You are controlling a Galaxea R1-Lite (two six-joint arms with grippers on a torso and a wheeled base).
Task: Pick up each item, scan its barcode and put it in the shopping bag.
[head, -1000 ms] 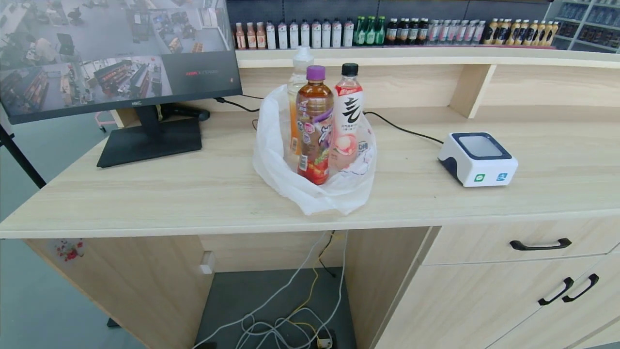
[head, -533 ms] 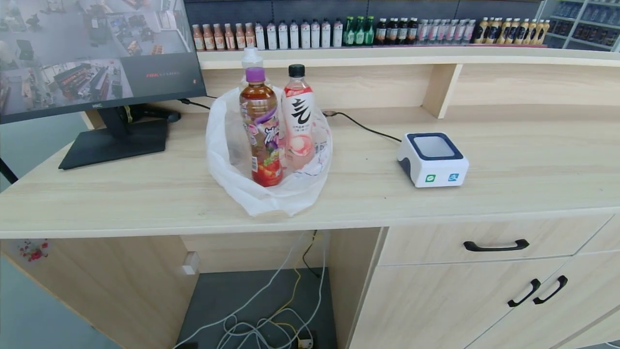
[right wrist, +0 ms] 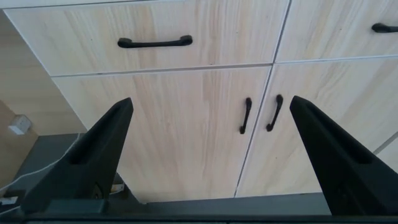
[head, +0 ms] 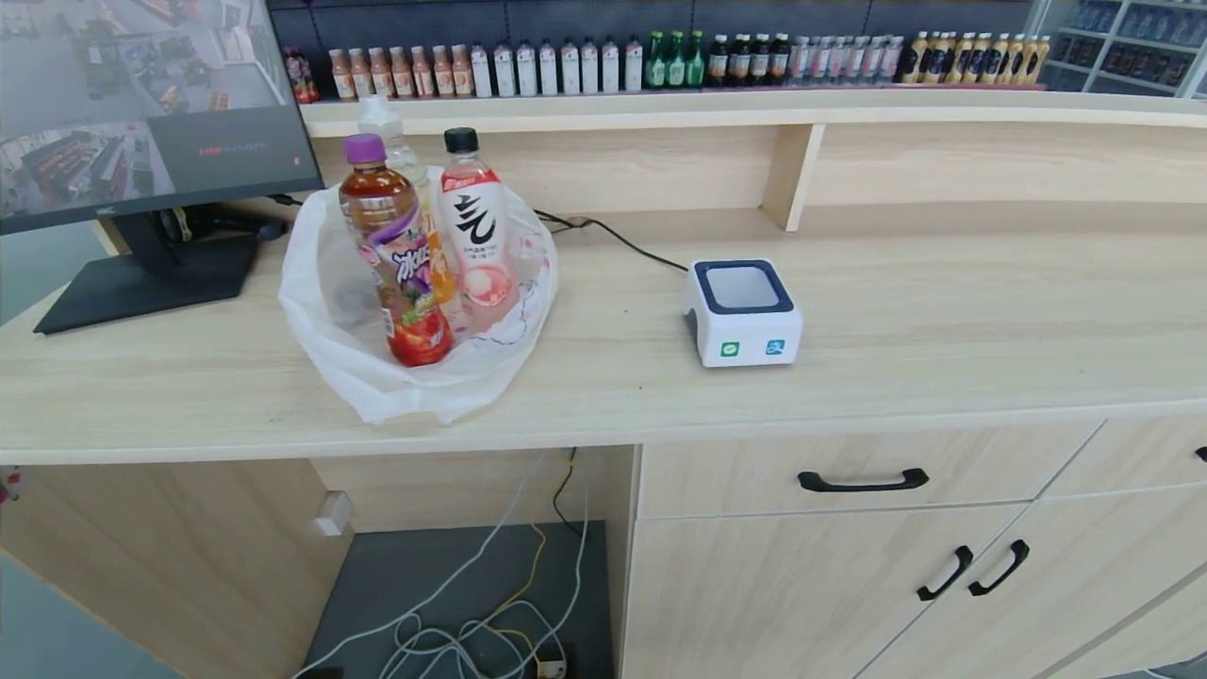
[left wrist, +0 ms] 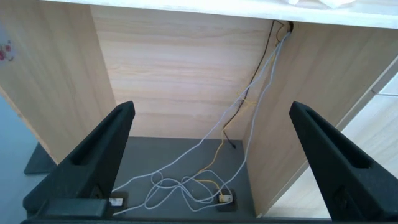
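On pale wooden counter (head: 943,311), three upright plastic drink bottles (head: 396,255) stand inside white plastic shopping bag (head: 377,387); white box scanner (head: 742,316) well apart. Left gripper (left wrist: 211,109), right gripper (right wrist: 211,102) wide open, empty, below countertop. Bagging looks complete; any lift should clear counter edge, avoid nudging bag.

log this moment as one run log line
bag: white plastic shopping bag holds three upright drink bottles | scanner: white box scanner beside it, apart | left pincer: open, empty | right pincer: open, empty

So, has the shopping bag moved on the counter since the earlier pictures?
No. The whole head view has shifted, so the camera moved. The shopping bag still sits between the monitor stand and the scanner, as before.
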